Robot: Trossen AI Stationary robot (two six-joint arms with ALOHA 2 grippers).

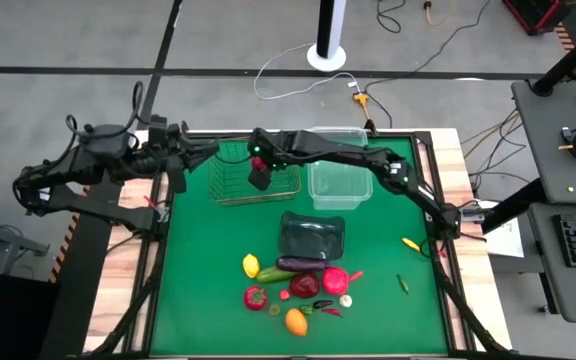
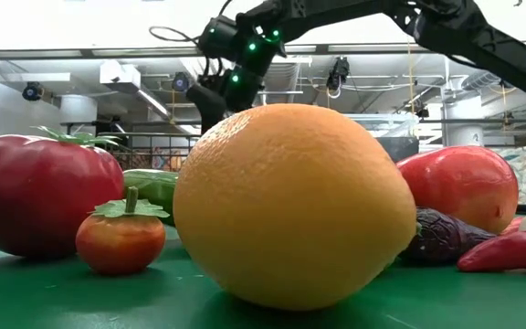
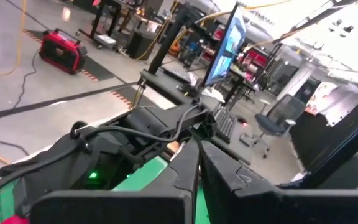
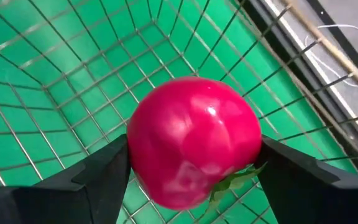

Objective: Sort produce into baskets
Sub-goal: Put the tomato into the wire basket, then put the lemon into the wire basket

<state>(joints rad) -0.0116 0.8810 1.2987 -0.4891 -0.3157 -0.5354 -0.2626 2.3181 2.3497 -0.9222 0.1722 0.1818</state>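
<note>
My right gripper [image 1: 259, 176] hangs over the metal wire basket [image 1: 238, 185] at the table's far side, opening to let go of a red round fruit [image 4: 191, 140] with a green leaf. My left gripper [image 3: 197, 180] is shut and empty, held at the table's far left. The clear plastic tub [image 1: 338, 182] stands right of the wire basket, and the dark glossy tray [image 1: 311, 235] lies nearer. The remaining produce lies near the front: a yellow lemon [image 1: 251, 265], green cucumber [image 1: 274, 275], purple eggplant [image 1: 301, 264], an orange one [image 1: 295, 321] and red ones [image 1: 335, 280]. My right gripper is releasing the red round fruit from between its two fingers [image 4: 101, 177], coming from above and pointing down. The fruit is lifted clear, above the wire basket's floor.
A yellow chili [image 1: 411, 242] and a green chili [image 1: 403, 284] lie apart toward the table's right edge. White garlic [image 1: 346, 300] and small chilies [image 1: 323, 306] lie among the front cluster. Monitors, desks and cables stand in the room beyond the table.
</note>
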